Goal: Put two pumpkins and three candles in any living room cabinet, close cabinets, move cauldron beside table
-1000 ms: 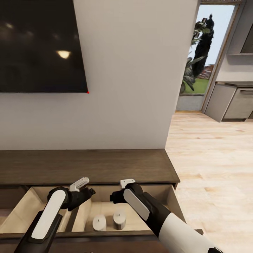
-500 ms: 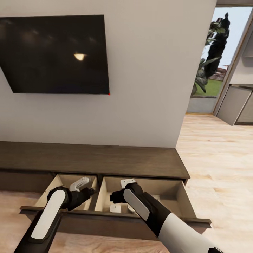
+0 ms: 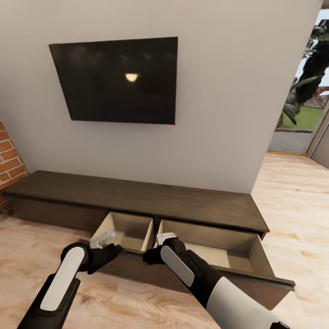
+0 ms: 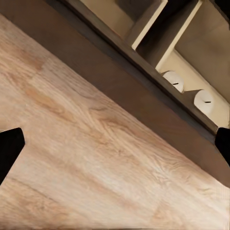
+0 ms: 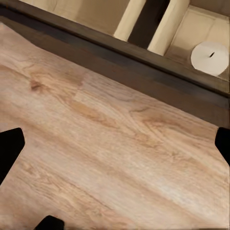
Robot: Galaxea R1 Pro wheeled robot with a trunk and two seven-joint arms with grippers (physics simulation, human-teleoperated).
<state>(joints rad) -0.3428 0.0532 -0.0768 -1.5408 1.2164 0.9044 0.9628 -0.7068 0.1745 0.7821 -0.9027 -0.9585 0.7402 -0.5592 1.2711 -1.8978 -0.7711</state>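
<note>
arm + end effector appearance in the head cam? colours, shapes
Both arms have glossy black housings with rounded joints. The left arm carries a long white oval panel; the right arm has a similar white panel and a white forearm shell. Each end effector, left and right, is mainly black and blocky.

Cabinet (image 3: 137,201) stands against the wall, below the TV (image 3: 119,80); brick wall (image 3: 9,157) at its left end. Two drawers (image 3: 132,226) pulled out side by side over the floor (image 3: 27,256). Two candles (image 4: 173,81) sit side by side in one drawer.
</note>
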